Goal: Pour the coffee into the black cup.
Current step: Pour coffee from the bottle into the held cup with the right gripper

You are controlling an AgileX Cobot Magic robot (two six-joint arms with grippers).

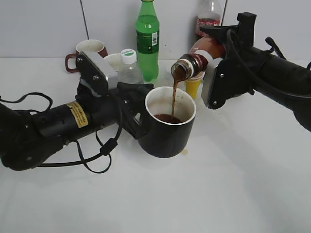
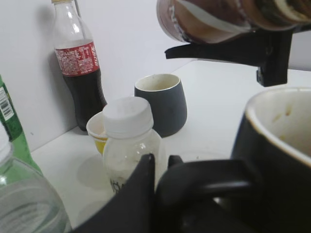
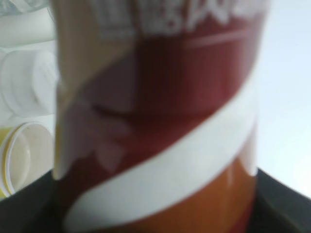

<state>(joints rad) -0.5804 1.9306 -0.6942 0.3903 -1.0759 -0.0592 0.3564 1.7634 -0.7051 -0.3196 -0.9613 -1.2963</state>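
The black cup (image 1: 167,133), white inside, is held up off the table with dark coffee pooled in its bottom. My left gripper (image 1: 137,114) is shut on its handle; in the left wrist view the handle (image 2: 209,184) sits between the jaws (image 2: 163,170) and the cup wall (image 2: 277,160) is at the right. My right gripper (image 1: 210,54) is shut on the coffee bottle (image 1: 197,60), tilted mouth-down over the cup. A brown stream (image 1: 174,97) runs from its mouth into the cup. The bottle shows at the top of the left wrist view (image 2: 218,19) and fills the right wrist view (image 3: 160,121).
Behind the cup stand a green bottle (image 1: 147,39), a cola bottle (image 1: 209,17), a clear bottle with a white cap (image 1: 129,65), a yellow cup (image 1: 193,86) and a maroon mug (image 1: 90,48). A dark grey cup (image 2: 163,102) stands by the wall. A small drip (image 1: 184,153) lies on the table.
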